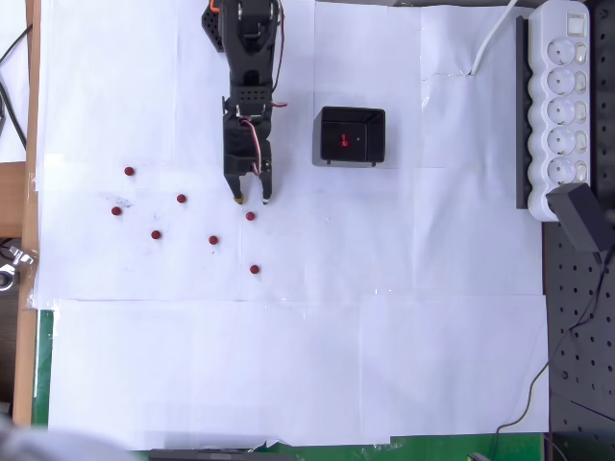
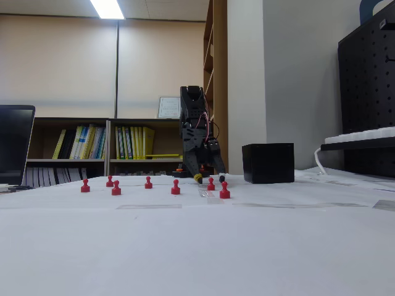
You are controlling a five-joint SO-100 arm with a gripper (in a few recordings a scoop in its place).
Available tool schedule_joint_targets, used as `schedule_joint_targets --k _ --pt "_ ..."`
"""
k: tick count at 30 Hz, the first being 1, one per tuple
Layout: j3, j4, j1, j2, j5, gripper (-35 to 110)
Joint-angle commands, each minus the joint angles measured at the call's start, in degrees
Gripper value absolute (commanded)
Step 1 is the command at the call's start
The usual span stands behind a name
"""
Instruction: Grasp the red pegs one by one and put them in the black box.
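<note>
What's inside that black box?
The overhead view shows one red peg lying on the black box's glossy floor. From the side, in the fixed view, its walls hide the inside.

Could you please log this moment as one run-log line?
gripper: open, beside peg | black box: one peg inside | seven pegs on paper

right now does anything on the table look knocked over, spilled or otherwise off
Nothing stands out. Seven red pegs stand upright and scattered on the white paper, one more lies inside the black box, which sits square. The gripper is open beside a peg.
</note>
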Motion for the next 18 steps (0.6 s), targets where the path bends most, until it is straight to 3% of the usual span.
schedule_joint_targets --k 1,18 --pt "1.3 -3.2 0.1 1.6 0.1 16" --pt "8.3 -10.5 -0.7 13.7 0.9 16"
